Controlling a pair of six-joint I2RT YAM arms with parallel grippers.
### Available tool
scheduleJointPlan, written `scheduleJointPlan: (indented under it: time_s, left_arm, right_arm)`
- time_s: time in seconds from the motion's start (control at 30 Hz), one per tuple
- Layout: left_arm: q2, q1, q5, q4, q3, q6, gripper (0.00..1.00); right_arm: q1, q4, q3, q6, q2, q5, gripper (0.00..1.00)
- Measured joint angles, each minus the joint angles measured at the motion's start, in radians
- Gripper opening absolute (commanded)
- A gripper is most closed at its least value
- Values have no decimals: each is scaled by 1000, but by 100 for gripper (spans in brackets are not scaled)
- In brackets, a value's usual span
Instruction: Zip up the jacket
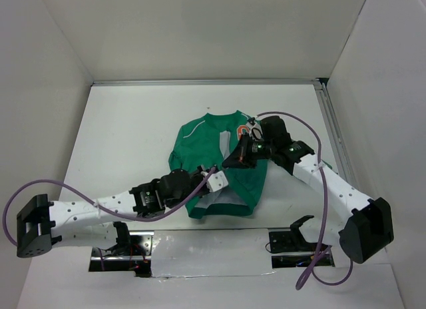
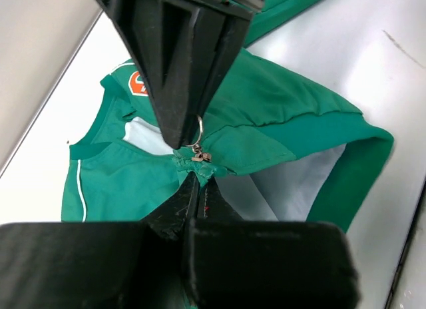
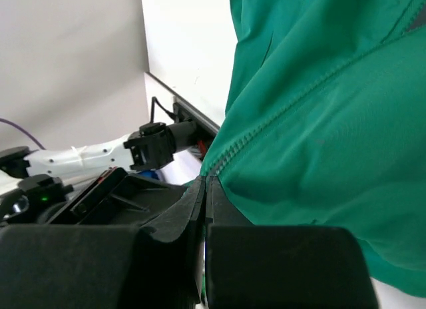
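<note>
The green jacket (image 1: 206,142) lies partly open on the white table, its white lining (image 1: 223,146) showing and its orange patch (image 1: 241,132) near the collar. My left gripper (image 1: 214,178) is shut on the jacket's bottom hem just below the zipper slider (image 2: 200,156); its tips (image 2: 200,177) pinch the bunched green cloth (image 2: 279,102). My right gripper (image 1: 231,160) reaches down from the collar side, shut on the metal ring of the zipper pull (image 2: 199,128). In the right wrist view its shut tips (image 3: 205,182) sit at the foot of the zipper teeth (image 3: 229,159), under green fabric (image 3: 333,109).
White walls enclose the table on three sides. A metal rail (image 1: 331,132) runs along the right edge. Purple cables (image 1: 319,162) loop over both arms. Black brackets (image 1: 293,234) and a foil strip (image 1: 200,246) sit at the near edge. The left arm (image 3: 86,156) shows in the right wrist view.
</note>
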Motion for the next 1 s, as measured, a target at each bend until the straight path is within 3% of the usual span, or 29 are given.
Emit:
scheduleJointPlan:
  time_s: [0.27, 0.57, 0.77, 1.0]
  left_arm:
    - [-26, -2, 6, -15, -19, -14, 0]
    - [-19, 3, -55, 39, 0, -196, 0]
    - [24, 104, 26, -68, 97, -376, 0]
    - [8, 204, 143, -155, 137, -439, 0]
  right_arm:
    - [93, 51, -3, -79, -37, 155, 0]
    - [314, 212, -108, -244, -240, 607, 0]
    - [434, 334, -140, -298, -220, 916, 0]
    - [446, 446, -139, -286, -126, 1004, 0]
